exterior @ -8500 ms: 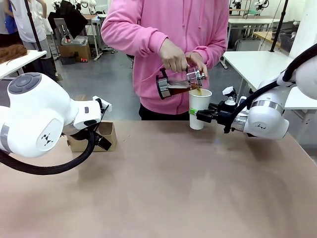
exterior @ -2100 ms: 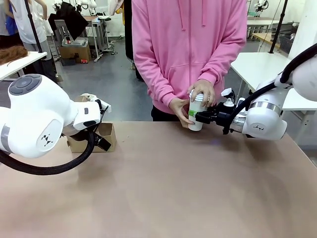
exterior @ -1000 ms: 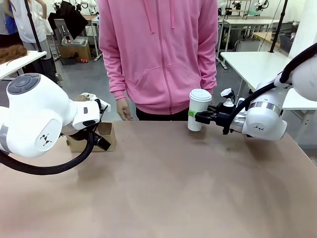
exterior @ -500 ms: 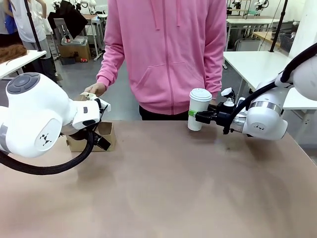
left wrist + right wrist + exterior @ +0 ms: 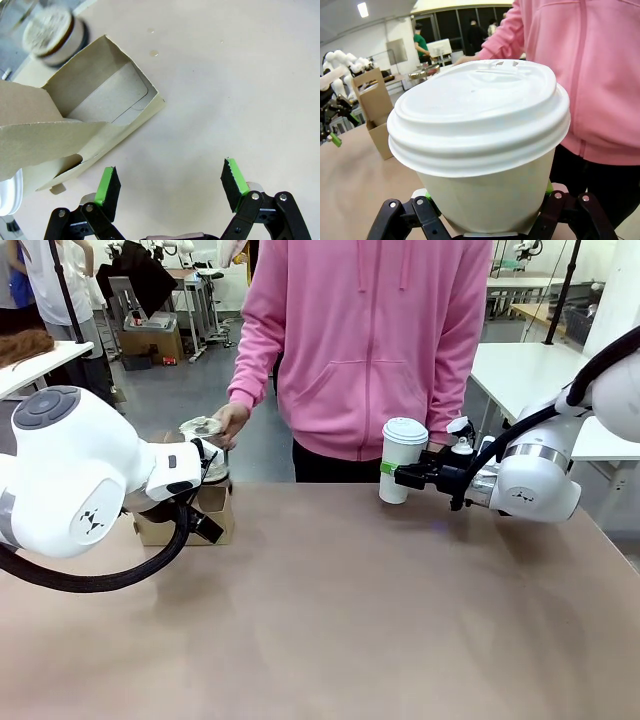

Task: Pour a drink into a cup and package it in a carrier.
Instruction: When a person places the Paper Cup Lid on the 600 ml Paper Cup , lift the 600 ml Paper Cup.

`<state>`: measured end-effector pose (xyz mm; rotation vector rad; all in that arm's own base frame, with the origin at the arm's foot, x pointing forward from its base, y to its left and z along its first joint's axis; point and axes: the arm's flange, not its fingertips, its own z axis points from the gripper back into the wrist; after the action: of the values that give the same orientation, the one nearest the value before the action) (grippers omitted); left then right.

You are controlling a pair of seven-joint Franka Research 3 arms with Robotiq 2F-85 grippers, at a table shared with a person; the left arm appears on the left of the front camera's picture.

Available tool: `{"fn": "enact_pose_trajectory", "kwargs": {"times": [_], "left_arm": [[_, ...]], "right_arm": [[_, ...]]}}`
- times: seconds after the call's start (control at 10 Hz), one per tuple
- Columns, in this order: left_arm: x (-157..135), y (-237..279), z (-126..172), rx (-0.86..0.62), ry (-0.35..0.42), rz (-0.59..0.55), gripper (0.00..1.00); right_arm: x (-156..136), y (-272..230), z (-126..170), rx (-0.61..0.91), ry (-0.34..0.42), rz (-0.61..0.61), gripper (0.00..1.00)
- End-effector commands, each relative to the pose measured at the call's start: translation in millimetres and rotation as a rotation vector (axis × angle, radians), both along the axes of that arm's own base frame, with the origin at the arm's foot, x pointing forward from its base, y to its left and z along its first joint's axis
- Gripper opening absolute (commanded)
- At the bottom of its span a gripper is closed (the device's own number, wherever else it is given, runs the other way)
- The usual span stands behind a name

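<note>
A white paper cup (image 5: pixel 402 462) with a domed white lid (image 5: pixel 477 112) sat clamped at its lower half in the right tool (image 5: pixel 397 476), near the far edge of the tabletop (image 5: pixel 330 610), just in front of a person in a pink hoodie. With the lid on, the pouring looked done, though the lid hid the drink, so how full the cup was could not be seen. Packaging was still to come: the brown cardboard carrier (image 5: pixel 214 516) stood well apart from the cup, at the left side of the tabletop, and the pocket seen by the left wrist camera was empty. The left tool (image 5: pixel 170 184) hung just beside the carrier with its jaws spread wide and nothing between them. The person's hand (image 5: pixel 233 420) held a round glassy thing (image 5: pixel 201 428) above the carrier, probably the jug, but it was too blurred to be sure. The left arm covered much of the carrier from the front, and the left wrist picture cut off its handle. Whether the cup's base touched the tabletop could not be told.
</note>
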<state>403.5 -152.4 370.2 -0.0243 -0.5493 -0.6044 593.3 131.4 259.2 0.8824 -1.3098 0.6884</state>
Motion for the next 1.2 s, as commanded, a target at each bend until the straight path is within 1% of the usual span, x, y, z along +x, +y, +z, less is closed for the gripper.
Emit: {"fn": "enact_pose_trajectory", "kwargs": {"times": [0.0,1.1], "left_arm": [[-0.1,0.5,0.4,-0.003,0.000,0.000,1.00],[-0.1,0.5,0.4,-0.003,0.000,0.000,1.00]], "right_arm": [[0.6,2.7,5.5,-0.004,-0.007,-0.004,0.80],[0.6,2.7,5.5,-0.004,-0.007,-0.004,0.80]]}}
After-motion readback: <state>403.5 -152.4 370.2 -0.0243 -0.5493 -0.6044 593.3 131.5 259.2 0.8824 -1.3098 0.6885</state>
